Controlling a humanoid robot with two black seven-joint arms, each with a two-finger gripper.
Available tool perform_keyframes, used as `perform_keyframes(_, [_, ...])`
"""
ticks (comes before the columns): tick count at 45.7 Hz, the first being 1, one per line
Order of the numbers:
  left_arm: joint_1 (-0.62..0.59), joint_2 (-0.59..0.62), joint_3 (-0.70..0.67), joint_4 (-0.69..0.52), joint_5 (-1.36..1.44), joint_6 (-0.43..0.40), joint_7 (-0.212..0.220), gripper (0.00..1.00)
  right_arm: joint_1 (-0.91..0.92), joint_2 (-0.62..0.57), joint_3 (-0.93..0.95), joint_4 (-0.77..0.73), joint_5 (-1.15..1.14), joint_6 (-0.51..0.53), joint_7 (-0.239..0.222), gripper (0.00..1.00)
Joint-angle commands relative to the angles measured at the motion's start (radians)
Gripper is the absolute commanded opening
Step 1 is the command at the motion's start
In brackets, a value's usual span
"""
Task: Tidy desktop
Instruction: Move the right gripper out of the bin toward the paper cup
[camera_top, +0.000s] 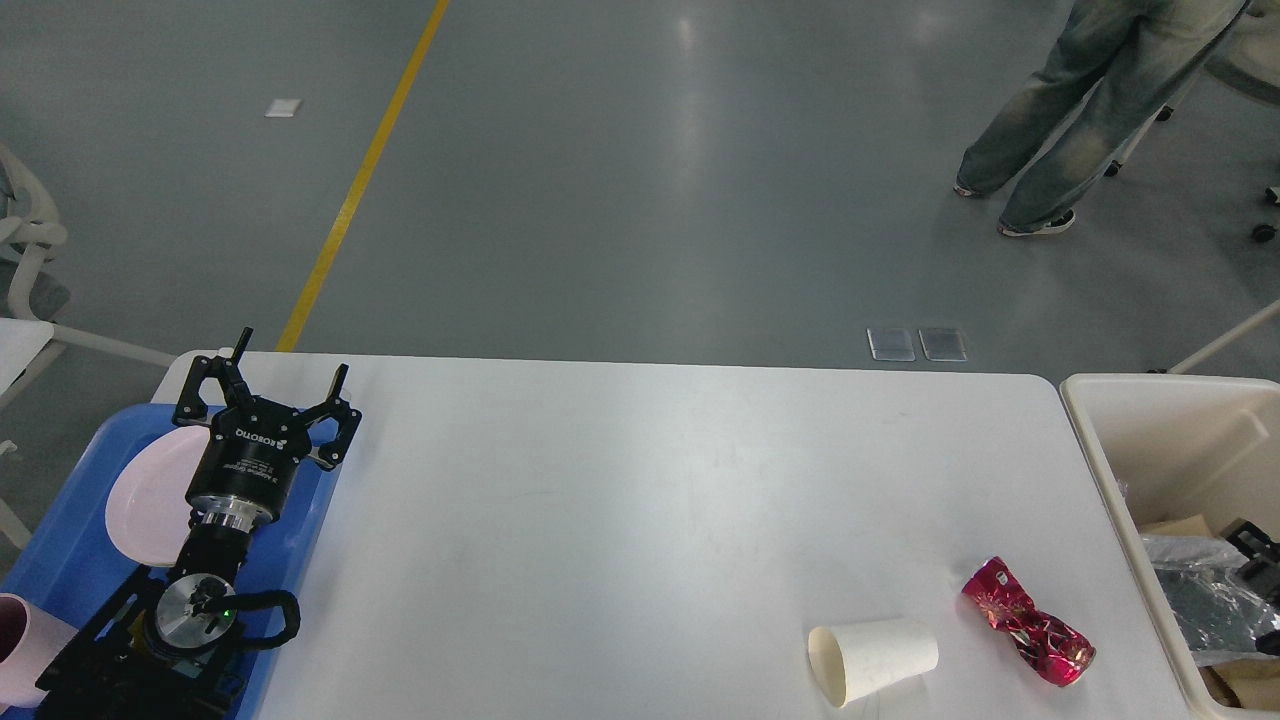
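Observation:
The white desktop (620, 500) carries a white paper cup (872, 660) lying on its side and a crushed red can (1028, 622), both at the front right. My left gripper (295, 354) is open and empty, hovering over the blue tray (60, 545) at the left. Only a small black part of my right gripper (1256, 540) shows at the right edge, inside the cream bin (1105, 440) next to a silver foil bag (1200, 600). Its fingers cannot be told apart.
The blue tray holds a pink plate (145, 490) and a pink cup (18, 650). The bin also holds brown paper (1175, 526). A person's legs (1080, 110) stand on the floor beyond the far right. A white chair (30, 250) stands far left.

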Motion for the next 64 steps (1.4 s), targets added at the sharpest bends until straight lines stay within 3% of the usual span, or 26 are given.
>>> perform_keyframes(1, [0.0, -0.001, 0.0, 0.0, 0.0, 0.0, 0.0, 0.96, 0.198, -0.068, -0.031, 0.195, -0.127, 0.014, -0.001, 1.0])
perform_keyframes(3, [0.0, -0.001, 0.0, -0.001, 0.0, 0.001, 0.0, 0.96, 0.276, -0.084, -0.041, 0.264, -0.177, 0.041, -0.007, 1.0])
perform_keyframes(7, [0.002, -0.001, 0.0, -0.001, 0.0, 0.0, 0.0, 0.96, 0.488, -0.111, -0.096, 0.428, -0.248, 0.196, -0.01, 1.0])
perform_keyframes(17, [0.0, -0.001, 0.0, 0.0, 0.0, 0.001, 0.0, 0.96, 0.851, -0.062, -0.242, 0.612, -0.245, 0.569, -0.012, 1.0])
perform_keyframes(29, [0.0, -0.001, 0.0, -0.001, 0.0, 0.0, 0.0, 0.96, 1.267, -0.056, -0.291, 0.877, -0.242, 0.884, -0.013, 1.0])
perform_keyframes(47, [0.002, -0.001, 0.0, 0.0, 0.0, 0.001, -0.002, 0.96, 1.807, -0.038, -0.388, 1.437, -0.234, 0.884, -0.026, 0.98])
perform_keyframes(64, [0.0, -0.001, 0.0, 0.0, 0.0, 0.0, 0.0, 0.96, 1.8, 0.027, -0.39, 1.468, -0.207, 0.832, -0.02, 0.97])
